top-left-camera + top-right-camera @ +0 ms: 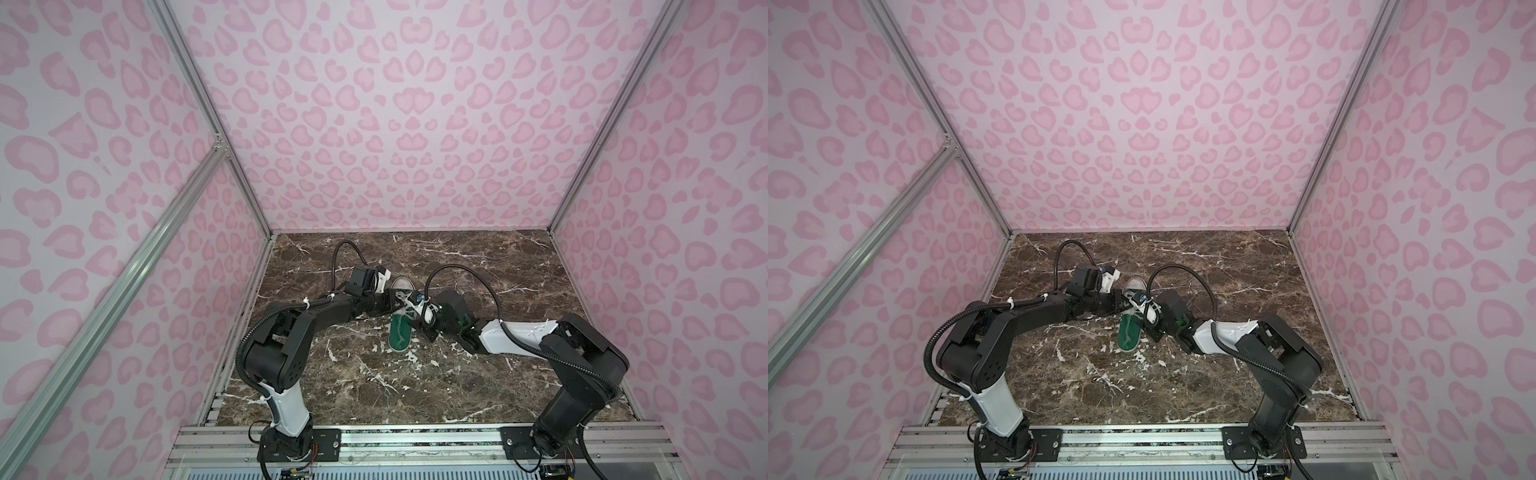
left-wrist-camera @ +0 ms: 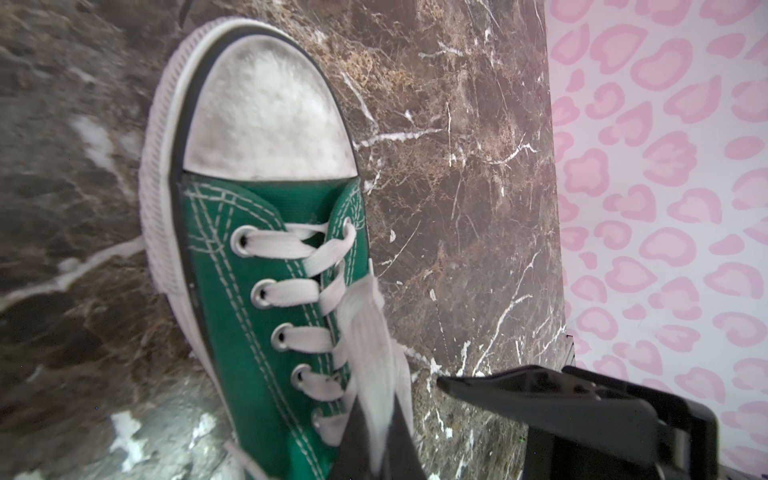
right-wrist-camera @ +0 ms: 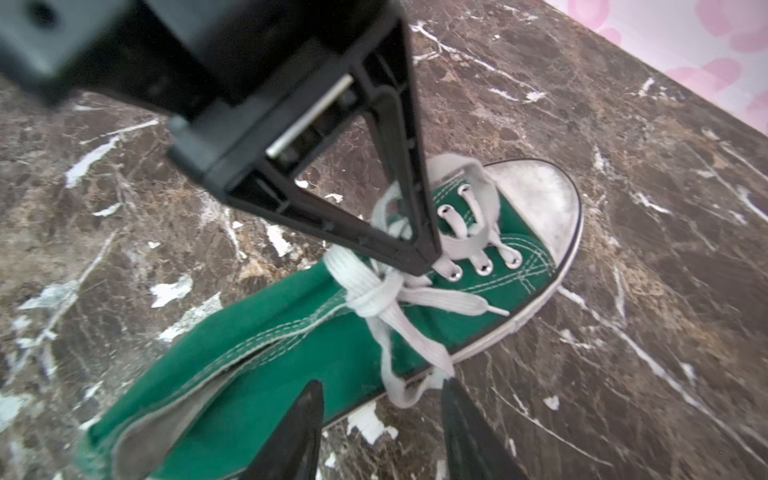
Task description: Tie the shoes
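The green shoe lies near the middle of the marble counter, lacing facing up. In both top views its white toe cap points toward 12 o'clock and its heel toward 6 o'clock. The left tool reaches in from 9 o'clock over the lacing. Its two black fingers meet at the tips and pinch a strand of the white laces just beside a row of eyelets. In the left wrist view that strand rises flat from between the closed fingers. The right tool comes in from about 4 o'clock and hangs just beside the shoe at mid-length, with its jaws standing apart. A loop of lace runs off the shoe's side and touches the tip of one finger, but nothing is clamped between the two. Near the top of the lacing the laces cross in a single knot. One free end lies from the knot across the green canvas toward the toe, and another loop arches over the front eyelets. The two tools are near each other above the shoe's middle. Pink-patterned walls close the counter at 9, 12 and 3 o'clock.
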Robot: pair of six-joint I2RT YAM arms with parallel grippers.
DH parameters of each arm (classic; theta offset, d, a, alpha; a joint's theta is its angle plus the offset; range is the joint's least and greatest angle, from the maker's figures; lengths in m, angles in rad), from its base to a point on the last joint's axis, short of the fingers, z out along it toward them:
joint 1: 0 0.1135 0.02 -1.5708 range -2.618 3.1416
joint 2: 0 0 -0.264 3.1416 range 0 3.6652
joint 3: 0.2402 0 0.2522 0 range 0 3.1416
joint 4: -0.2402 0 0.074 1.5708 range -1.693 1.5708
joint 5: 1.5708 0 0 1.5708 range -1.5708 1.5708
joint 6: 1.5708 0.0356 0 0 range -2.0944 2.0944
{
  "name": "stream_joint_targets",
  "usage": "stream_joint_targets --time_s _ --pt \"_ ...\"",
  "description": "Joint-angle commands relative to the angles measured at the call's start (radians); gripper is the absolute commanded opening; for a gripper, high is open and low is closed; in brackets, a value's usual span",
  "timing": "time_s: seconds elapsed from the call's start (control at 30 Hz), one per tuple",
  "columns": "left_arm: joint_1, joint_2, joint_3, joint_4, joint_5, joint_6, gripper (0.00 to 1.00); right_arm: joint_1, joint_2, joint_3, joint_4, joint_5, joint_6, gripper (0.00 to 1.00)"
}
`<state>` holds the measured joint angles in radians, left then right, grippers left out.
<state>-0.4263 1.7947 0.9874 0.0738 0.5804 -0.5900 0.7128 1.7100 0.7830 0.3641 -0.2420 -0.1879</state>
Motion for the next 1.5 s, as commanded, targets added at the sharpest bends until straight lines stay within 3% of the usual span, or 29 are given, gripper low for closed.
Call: stream_joint_targets --time_s 0.0,0.33,0.5,0.97,1.07,1.33,1.47 --pt "0.004 -0.008 0.003 -0.007 0.018 0.011 0.06 0.001 0.022 0.015 0.029 -0.009 -0.025 0.47" --pt "0.006 -0.003 0.001 -0.001 0.027 0.006 0.05 -0.01 0.065 0.083 -0.032 -0.108 -0.044 0.45" --pt "0.006 -0.003 0.004 0.0 0.026 0.004 0.05 -0.021 0.09 0.12 -0.087 -0.149 -0.056 0.35" --pt "0.008 -0.006 -0.001 -0.002 0.025 0.003 0.05 -0.032 0.136 0.168 -0.124 -0.155 -0.072 0.3" --pt "0.009 -0.006 0.0 -0.003 0.027 0.002 0.04 -0.034 0.146 0.173 -0.127 -0.15 -0.069 0.26" --pt "0.015 -0.013 -0.003 -0.007 0.028 0.006 0.03 -0.036 0.132 0.166 -0.133 -0.146 -0.069 0.02" --pt "0.019 -0.018 -0.006 -0.013 0.024 0.009 0.04 -0.036 0.128 0.166 -0.145 -0.143 -0.076 0.0"
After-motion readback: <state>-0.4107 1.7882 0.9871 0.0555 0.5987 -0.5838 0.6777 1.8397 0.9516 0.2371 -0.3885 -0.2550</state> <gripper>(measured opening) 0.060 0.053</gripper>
